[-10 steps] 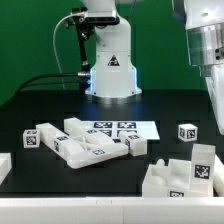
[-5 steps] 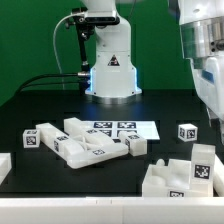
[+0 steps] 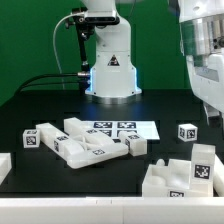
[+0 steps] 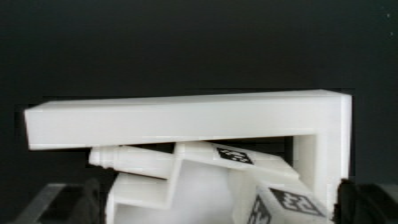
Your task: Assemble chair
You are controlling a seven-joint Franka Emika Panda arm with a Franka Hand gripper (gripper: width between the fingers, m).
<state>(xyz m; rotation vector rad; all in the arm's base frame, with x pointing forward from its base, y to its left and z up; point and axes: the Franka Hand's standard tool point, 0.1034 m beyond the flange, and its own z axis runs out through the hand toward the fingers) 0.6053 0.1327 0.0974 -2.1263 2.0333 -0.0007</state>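
B/w square tags on chair parts (image 3: 88, 147) and marker board (image 3: 120, 128), mid black table (image 3: 50, 108); more parts front, exterior view's right. Warning triangle on robot base (image 3: 112, 62). Gripper (image 4: 214, 205) jaws spread wide, nothing held, over white L-shaped part (image 4: 196, 115).

Robotics lab; arm base (image 3: 110, 70) on black table (image 3: 40, 105); marker board (image 3: 118, 128); tagged chair parts (image 3: 90, 148); green backdrop (image 3: 25, 40).
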